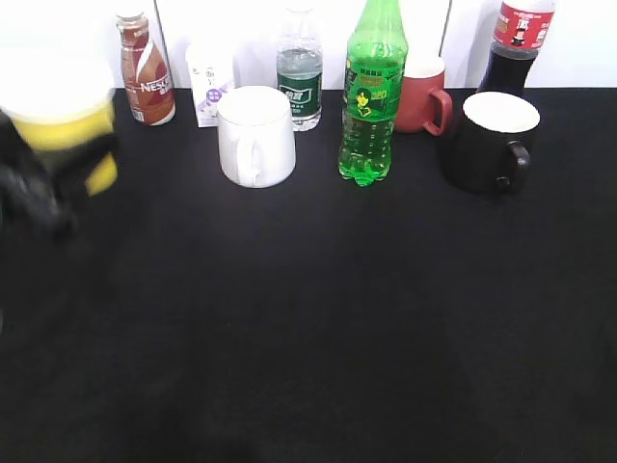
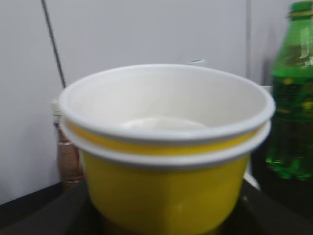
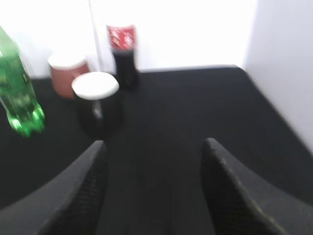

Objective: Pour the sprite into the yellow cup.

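The yellow cup (image 1: 63,121), with a white rim and white inside, is held off the table at the far left, blurred. My left gripper (image 1: 39,188) is shut on it. The cup fills the left wrist view (image 2: 166,191), where it looks like two nested cups, and hides the fingers. The sprite (image 1: 371,96), a tall green bottle, stands capped and upright at the back centre. It also shows in the left wrist view (image 2: 291,107) and the right wrist view (image 3: 17,93). My right gripper (image 3: 154,147) is open and empty over bare black cloth, right of the sprite, and is outside the exterior view.
A white mug (image 1: 255,135) stands left of the sprite. A red mug (image 1: 424,96) and a black mug (image 1: 492,140) stand to its right. A brown Nescafe bottle (image 1: 147,72), small carton (image 1: 210,82), clear water bottle (image 1: 299,68) and cola bottle (image 1: 516,43) line the back wall.
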Motion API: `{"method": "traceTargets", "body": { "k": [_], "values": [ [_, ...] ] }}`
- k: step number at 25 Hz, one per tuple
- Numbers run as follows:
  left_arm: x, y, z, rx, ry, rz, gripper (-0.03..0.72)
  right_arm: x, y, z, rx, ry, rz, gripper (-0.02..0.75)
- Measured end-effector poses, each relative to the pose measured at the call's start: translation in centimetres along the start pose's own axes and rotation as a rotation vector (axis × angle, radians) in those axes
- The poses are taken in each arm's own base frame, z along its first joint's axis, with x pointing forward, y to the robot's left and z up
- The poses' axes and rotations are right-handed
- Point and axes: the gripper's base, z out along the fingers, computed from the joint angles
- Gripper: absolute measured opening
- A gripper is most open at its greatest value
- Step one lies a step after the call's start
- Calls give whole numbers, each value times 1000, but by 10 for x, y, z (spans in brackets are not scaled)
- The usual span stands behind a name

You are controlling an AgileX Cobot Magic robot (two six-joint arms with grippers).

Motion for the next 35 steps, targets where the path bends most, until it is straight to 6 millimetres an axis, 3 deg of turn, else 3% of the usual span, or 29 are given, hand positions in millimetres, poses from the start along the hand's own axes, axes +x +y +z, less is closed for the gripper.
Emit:
{"method": "traceTargets", "body": {
  "k": [4,10,13,16,21,23,24,31,35],
  "values": [
    [6,-9,-5,76,30,4,426,2,4,60,-41,-202,13,459],
    [6,-10,-5,81,30,7,426,25,11,135,-102,-110,-82,447],
    [6,-10,-5,81,30,7,426,39,36,148,-226,-48,-37,412],
    [6,-10,-5,82,30,6,426,60,79,167,-288,78,-34,408],
    [6,-10,-5,82,30,5,426,72,155,214,-259,51,-20,428],
    [6,-10,-5,82,30,5,426,76,167,231,-237,37,33,610],
    [6,-10,-5,82,30,5,426,80,170,238,-226,24,46,643],
    [6,-10,-5,83,25,5,426,109,194,280,-190,28,33,659],
    [6,-10,-5,83,24,5,426,112,200,292,-190,10,40,659]
  ]
}}
